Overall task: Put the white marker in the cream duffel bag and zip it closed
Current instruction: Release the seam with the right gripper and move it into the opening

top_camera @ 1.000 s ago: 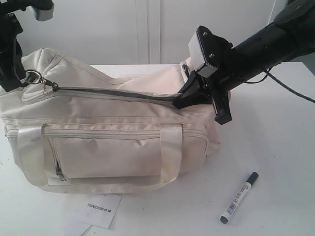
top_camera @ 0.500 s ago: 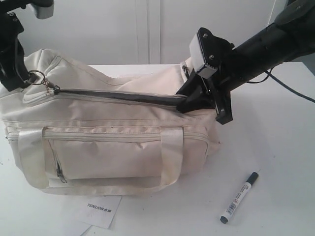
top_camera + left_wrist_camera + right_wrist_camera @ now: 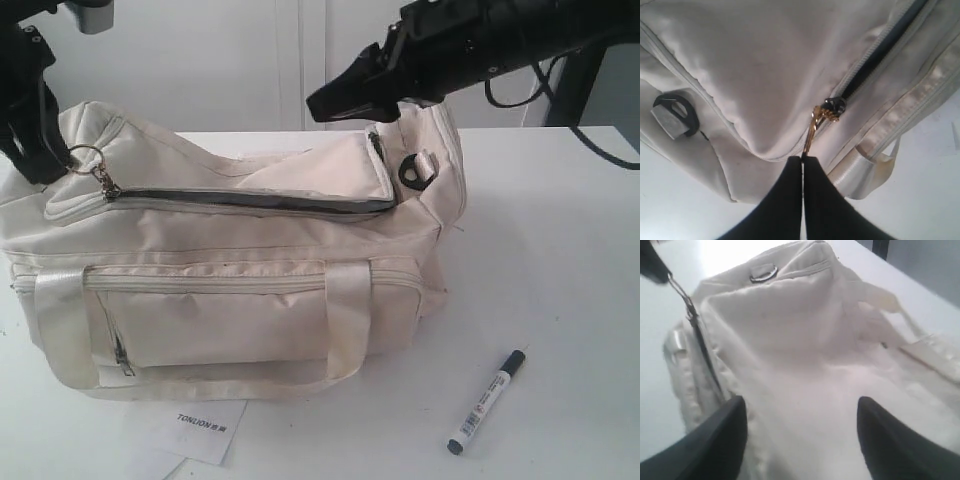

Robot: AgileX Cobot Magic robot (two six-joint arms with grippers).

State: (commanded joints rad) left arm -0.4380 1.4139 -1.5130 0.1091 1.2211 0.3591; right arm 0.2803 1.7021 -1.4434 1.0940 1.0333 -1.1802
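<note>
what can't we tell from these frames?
- Inside the cream duffel bag: exterior view, the top zipper gap is only a dark slit.
- Print on the white marker: exterior view, too small to read.
- Part of the left gripper: exterior view, cut off by the left edge.
- Fine bag detail: right wrist view, blurred.

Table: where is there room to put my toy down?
Bare table lies right of the cream duffel bag, behind the white marker. A smaller patch: between the paper tag and the marker. Crowded left: the bag, with the left gripper pinching its zipper pull.
</note>
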